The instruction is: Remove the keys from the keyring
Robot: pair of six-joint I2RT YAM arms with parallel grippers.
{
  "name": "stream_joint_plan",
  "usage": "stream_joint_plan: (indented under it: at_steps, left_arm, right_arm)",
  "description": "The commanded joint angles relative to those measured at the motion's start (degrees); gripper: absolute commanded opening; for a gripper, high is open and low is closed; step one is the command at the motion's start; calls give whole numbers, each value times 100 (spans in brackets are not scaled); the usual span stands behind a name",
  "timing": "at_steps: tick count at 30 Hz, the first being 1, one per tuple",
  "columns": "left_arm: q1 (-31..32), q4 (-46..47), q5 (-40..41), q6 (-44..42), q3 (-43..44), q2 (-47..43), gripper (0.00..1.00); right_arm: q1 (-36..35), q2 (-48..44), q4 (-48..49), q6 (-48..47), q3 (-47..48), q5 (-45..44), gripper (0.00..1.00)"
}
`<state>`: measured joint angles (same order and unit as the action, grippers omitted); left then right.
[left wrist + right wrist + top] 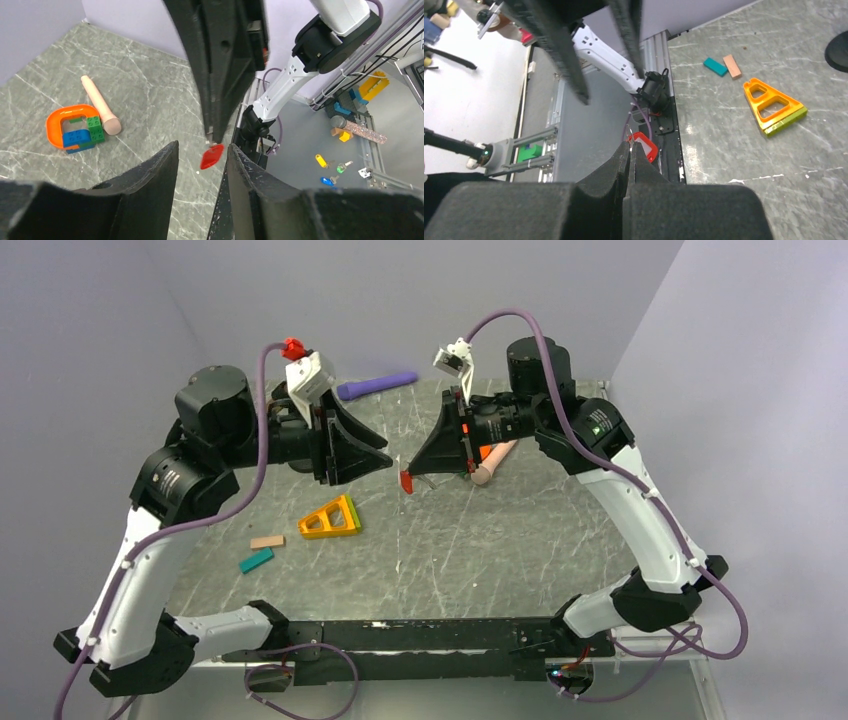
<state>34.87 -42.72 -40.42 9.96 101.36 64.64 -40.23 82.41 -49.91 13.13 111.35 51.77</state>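
The keys, a small red oval piece [406,481], hang in the air over the middle of the table. My right gripper [414,473] is shut on the thin wire keyring at its top; in the right wrist view the red piece [645,146] shows just past the closed fingertips [626,148]. In the left wrist view the red piece [212,156] dangles below the right gripper's tip [210,132], just beyond my left gripper [202,150]. The left jaws are open, with a gap and nothing between them.
An orange triangle frame with a green edge [332,518], a tan block [267,541] and a teal block [256,560] lie front left. A purple rod [377,385] lies at the back. A peach peg [100,104] and an orange loop holding blue and green blocks [75,127] lie under the right arm.
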Motion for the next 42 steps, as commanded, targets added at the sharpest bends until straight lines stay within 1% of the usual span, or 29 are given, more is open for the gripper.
stream_joint_plan:
  at_steps: [1,5,8,11,19,24,29,33,38,42]
  left_arm:
    - [-178,90,-543,230,181,81,45]
    - [-200,468,-1035,726,65,237,41]
    - [-205,638,-1253,906,-10,306,38]
    - [-202,736,-1376,964,-14,336,37]
    - [-194,458,-1411,832,157,581,32]
    - [-187,443,-1455,845,138,658,22]
    - [-174,330,-1439,792,158,657,13]
    - [-163,299,-1470,789,148,651,0]
    - [-152,400,-1503,844,67,582,0]
    - [-156,631,-1301,1027,-33,479,0]
  right_arm:
    - [14,-19,196,61,299,386,0]
    - [15,-60,260,72,281,328,0]
    - [11,-63,266,68,290,287,0]
    - [15,-67,247,21,273,232,0]
    - [13,-92,262,-32,321,124,0]
    - [15,-69,235,-89,391,100,0]
    - [14,-72,295,-99,390,66,0]
    - [20,-78,407,-75,340,44,0]
    - [17,-143,713,61,237,-36,0]
    - [15,-235,1042,208,113,-234,0]
